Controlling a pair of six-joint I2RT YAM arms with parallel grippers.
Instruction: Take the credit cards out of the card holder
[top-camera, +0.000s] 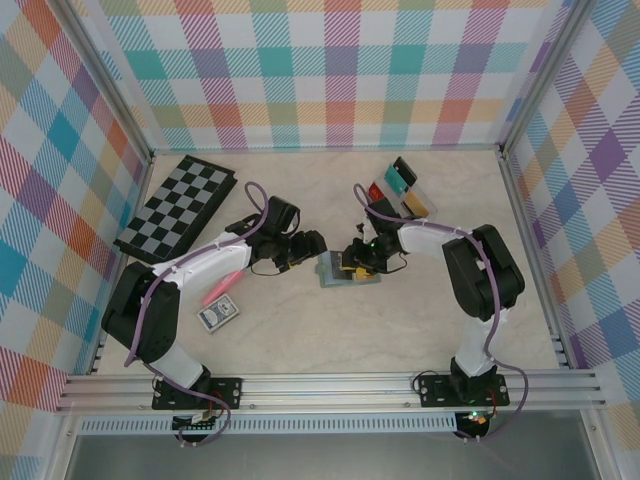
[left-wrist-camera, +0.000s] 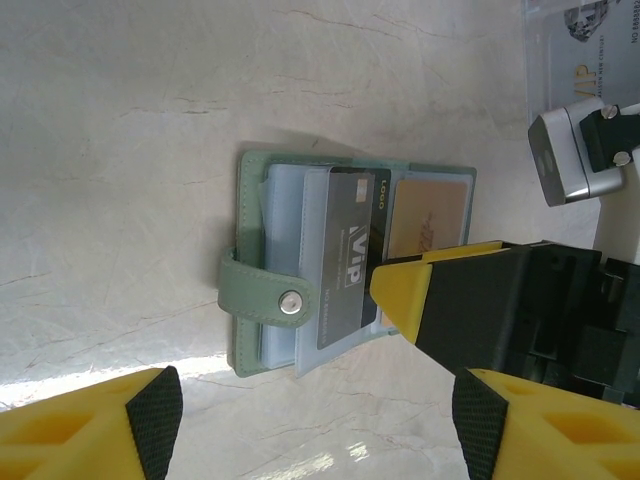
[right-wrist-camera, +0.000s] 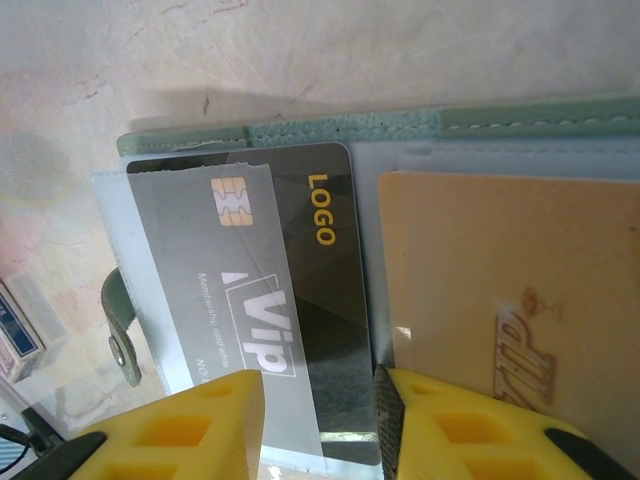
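The grey-green card holder (top-camera: 330, 273) lies open on the table between my two grippers. In the left wrist view the card holder (left-wrist-camera: 250, 200) has its snap strap over the left edge, and a dark VIP credit card (left-wrist-camera: 345, 260) sticks partly out of a clear sleeve beside a gold card (left-wrist-camera: 428, 215). My right gripper (right-wrist-camera: 320, 385) is down on the holder, jaws a narrow gap apart. The dark card's (right-wrist-camera: 300, 300) end lies in that gap, and the right pad (right-wrist-camera: 388, 410) touches its long edge. My left gripper (left-wrist-camera: 318, 420) hovers open just left of the holder, holding nothing.
A clear tray (top-camera: 395, 197) with red, teal and yellow cards sits behind the right gripper (top-camera: 352, 258). A folded checkered board (top-camera: 175, 205) lies at the far left. A pink object (top-camera: 222, 288) and a blue-patterned card pack (top-camera: 217, 315) lie under the left arm.
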